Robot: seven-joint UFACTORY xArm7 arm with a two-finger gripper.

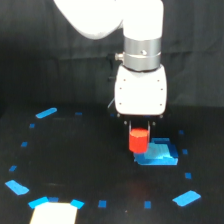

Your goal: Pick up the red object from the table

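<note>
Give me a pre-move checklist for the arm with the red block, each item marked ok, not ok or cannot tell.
1. Red object sits directly under the gripper, between its fingers: ok.
2. Gripper shut firmly on the red object: cannot tell; the fingers are dark and mostly hidden.
3. Red object lifted off the table: cannot tell from this single view.
4. Red object clear of the blue rectangular piece beside it: cannot tell; they overlap in the exterior view.
5. Red object upright, not tilted: ok.
</note>
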